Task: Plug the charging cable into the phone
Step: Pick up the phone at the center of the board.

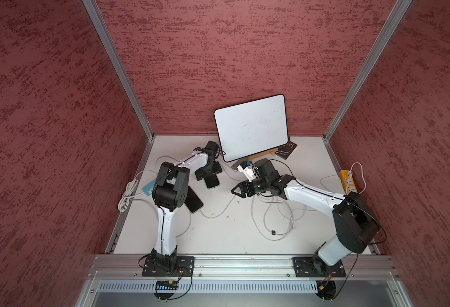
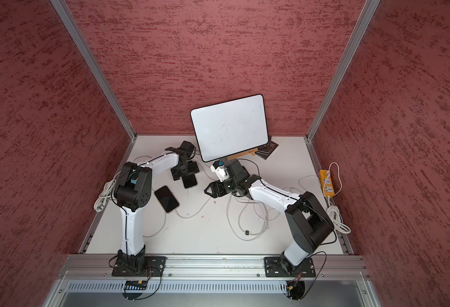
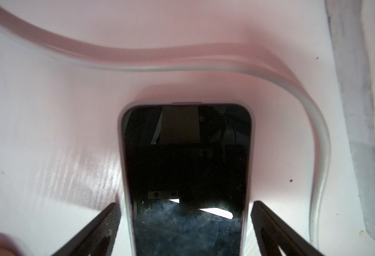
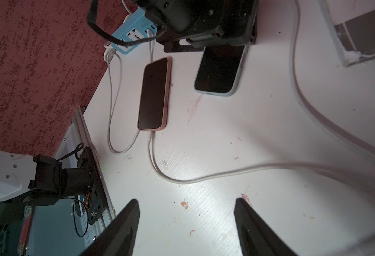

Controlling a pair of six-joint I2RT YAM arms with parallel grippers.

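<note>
A phone (image 3: 186, 155) in a pale case lies screen up on the white table (image 1: 218, 239), seen in both top views (image 1: 212, 183) (image 2: 190, 183) and the right wrist view (image 4: 219, 71). My left gripper (image 3: 186, 210) (image 1: 210, 174) is open and straddles it, with a finger (image 3: 113, 215) close beside each long edge. A white charging cable (image 3: 321, 144) curves round the phone on the table. A second phone (image 2: 166, 198) (image 4: 154, 95), in a pink case, lies nearby with a white cable (image 4: 182, 181) meeting its lower end. My right gripper (image 4: 186, 201) (image 1: 234, 191) hovers open and empty over bare table.
A whiteboard (image 1: 253, 127) leans on a wooden stand at the back. A blue power strip (image 4: 126, 37) and a coiled cord (image 1: 128, 194) lie by the left wall, and a yellow power strip (image 1: 348, 180) by the right wall. Loose white cable loops (image 2: 245, 234) lie under my right arm.
</note>
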